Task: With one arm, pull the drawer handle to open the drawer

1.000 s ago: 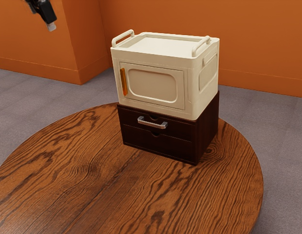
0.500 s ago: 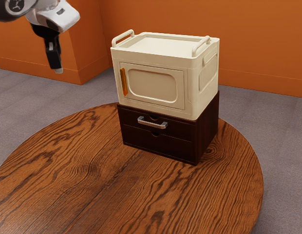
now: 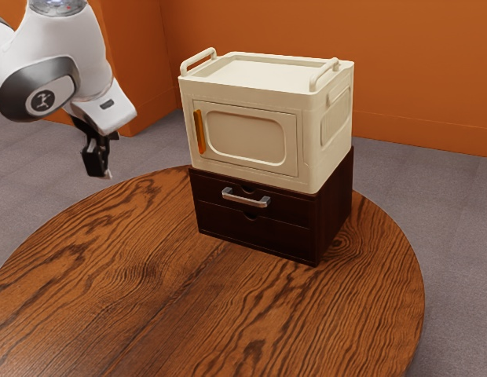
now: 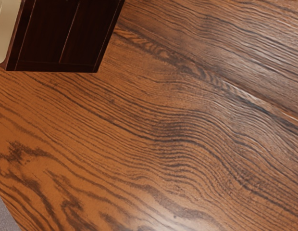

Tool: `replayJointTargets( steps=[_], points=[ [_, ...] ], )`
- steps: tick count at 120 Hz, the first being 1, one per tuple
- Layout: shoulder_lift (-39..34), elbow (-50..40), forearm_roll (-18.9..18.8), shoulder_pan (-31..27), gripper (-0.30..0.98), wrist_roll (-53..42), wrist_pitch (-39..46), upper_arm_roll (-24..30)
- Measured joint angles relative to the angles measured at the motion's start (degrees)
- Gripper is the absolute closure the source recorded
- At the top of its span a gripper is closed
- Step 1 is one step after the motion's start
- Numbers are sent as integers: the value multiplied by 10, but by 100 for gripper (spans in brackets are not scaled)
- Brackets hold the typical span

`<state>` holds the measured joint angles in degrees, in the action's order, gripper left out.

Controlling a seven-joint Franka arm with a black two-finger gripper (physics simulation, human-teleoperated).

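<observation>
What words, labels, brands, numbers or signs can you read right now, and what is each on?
No readable words or numbers.
Arm: round emblem on its joint, no letters legible.
Arm's white end: dark mark, too small to read.
Cream cabinet, drawer unit: none seen.
</observation>
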<state>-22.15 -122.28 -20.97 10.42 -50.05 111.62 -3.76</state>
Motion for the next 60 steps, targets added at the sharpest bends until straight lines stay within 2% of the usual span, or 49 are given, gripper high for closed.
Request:
replayJointTargets(
  steps=[31,60],
  points=[
    [81,13,16,-4,0,-40,84,-3],
    [113,-17,17,13,0,-78,169,-9]
  ],
)
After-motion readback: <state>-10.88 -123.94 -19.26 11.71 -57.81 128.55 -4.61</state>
